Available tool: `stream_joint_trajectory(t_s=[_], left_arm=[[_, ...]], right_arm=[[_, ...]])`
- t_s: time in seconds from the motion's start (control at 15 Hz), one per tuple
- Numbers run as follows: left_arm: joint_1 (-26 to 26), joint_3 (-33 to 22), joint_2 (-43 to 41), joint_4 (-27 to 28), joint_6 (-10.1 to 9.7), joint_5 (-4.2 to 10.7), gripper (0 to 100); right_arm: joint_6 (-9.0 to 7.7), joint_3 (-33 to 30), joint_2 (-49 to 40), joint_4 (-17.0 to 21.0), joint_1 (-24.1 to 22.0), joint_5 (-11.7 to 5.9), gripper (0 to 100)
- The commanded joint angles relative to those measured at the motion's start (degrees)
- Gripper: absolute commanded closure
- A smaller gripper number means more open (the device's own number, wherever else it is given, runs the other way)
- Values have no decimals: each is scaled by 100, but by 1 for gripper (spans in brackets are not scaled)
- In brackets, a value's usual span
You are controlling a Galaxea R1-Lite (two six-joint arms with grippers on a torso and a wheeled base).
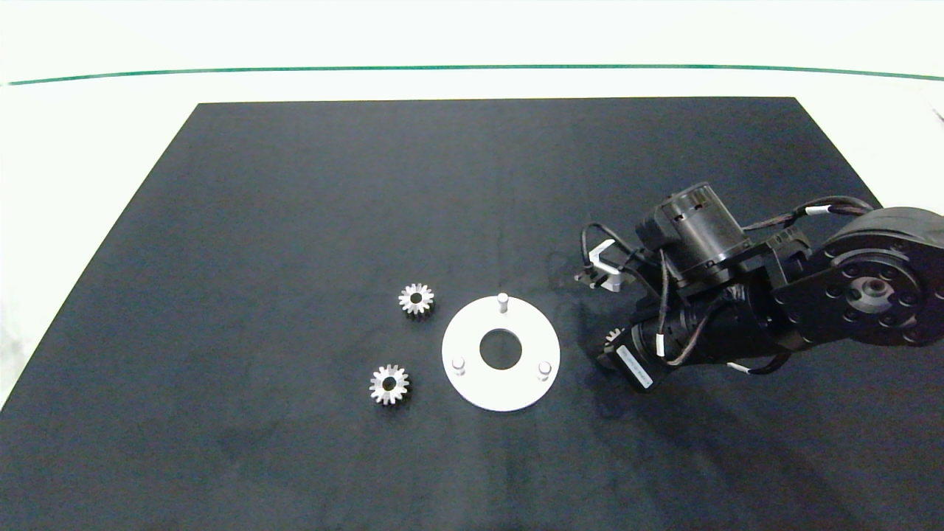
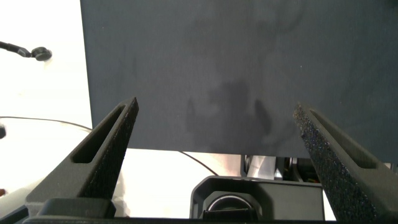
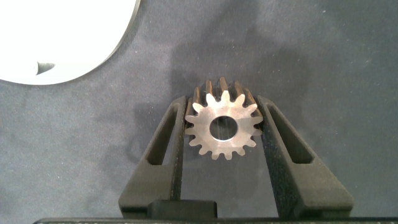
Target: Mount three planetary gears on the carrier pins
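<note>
While right gripper [image 3: 222, 124] clasps gear [image 3: 222, 127], 3 pins [image 1: 502, 299] bare

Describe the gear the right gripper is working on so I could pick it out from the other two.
Start at the white disc on the dark mat; two planetary gears lie bare on its left. The third gear sits on the disc's right, between the right gripper's fingers, mostly hidden under that arm from above.
</note>
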Motion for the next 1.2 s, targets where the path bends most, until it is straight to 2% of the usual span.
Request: stream_joint_trajectory(t_s=[0.07, 0.47, 0.6, 0.73, 0.93, 1.2], left_arm=[[2, 4, -48, 28, 9, 2, 0], [2, 4, -84, 37, 9, 11, 0], [10, 4, -84, 37, 0, 11, 0], [10, -4, -84, 37, 9, 11, 0], [10, -119, -84, 45, 9, 11, 0], [2, -189, -84, 98, 9, 11, 0]], right_arm=[[-17, -8, -82, 18, -4, -8, 72], [-8, -96, -187, 44, 92, -8, 84], [-17, -193, -319, 132, 145, -17, 84], [-17, -351, -451, 484, 145, -105, 84], [-25, -738, -521, 844, 163, -113, 84], [-43, -1274, -442, 1310, 514, -113, 84]])
